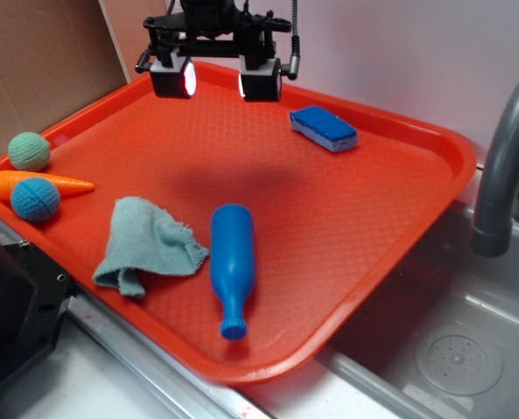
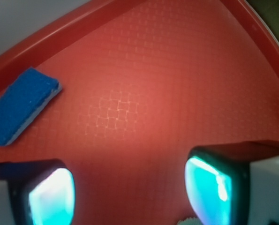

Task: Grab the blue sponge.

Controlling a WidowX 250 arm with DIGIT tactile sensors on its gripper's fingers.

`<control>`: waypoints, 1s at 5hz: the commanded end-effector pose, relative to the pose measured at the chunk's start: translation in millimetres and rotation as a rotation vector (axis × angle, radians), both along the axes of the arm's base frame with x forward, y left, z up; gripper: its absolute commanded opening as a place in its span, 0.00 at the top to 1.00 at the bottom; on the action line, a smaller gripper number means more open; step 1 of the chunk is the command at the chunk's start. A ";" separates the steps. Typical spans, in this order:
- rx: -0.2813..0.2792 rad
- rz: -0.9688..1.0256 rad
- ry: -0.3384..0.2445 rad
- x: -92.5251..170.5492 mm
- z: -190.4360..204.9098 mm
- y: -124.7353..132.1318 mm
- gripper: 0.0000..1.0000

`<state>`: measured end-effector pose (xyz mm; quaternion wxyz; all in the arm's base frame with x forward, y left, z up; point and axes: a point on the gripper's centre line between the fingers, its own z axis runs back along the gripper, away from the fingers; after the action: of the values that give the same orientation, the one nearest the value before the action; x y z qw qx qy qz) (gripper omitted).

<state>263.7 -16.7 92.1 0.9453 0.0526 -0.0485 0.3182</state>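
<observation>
- The blue sponge point(image 1: 324, 127) point(image 2: 20, 106) lies flat on the red tray point(image 1: 399, 218) point(image 2: 177, 70), near its far rim.
- The gripper point(image 1: 216, 80) point(image 2: 130, 192) hangs above the tray, beside the sponge, jaws wide and empty.
- Blue bottle point(image 1: 232, 264) and teal cloth point(image 1: 147, 244) lie well apart from the sponge.

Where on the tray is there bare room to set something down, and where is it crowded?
Bare: the wide tray middle, bordered by the blue sponge, bottle and cloth; also under the open pincer. Crowded: the left edge, with carrot and two balls.
</observation>
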 end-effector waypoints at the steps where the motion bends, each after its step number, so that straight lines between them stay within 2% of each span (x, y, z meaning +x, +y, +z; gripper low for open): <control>1: -0.026 -0.042 -0.181 29.4 14.4 -7.8 0.00; 2: -0.066 -0.039 -0.235 44.5 10.3 -12.1 0.00; 3: -0.073 -0.030 -0.222 64.1 -6.2 -16.0 0.00; 5: -0.048 -0.010 -0.201 101.1 -46.5 -21.8 0.00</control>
<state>348.7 -41.2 25.4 0.9451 0.0175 -0.1061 0.3087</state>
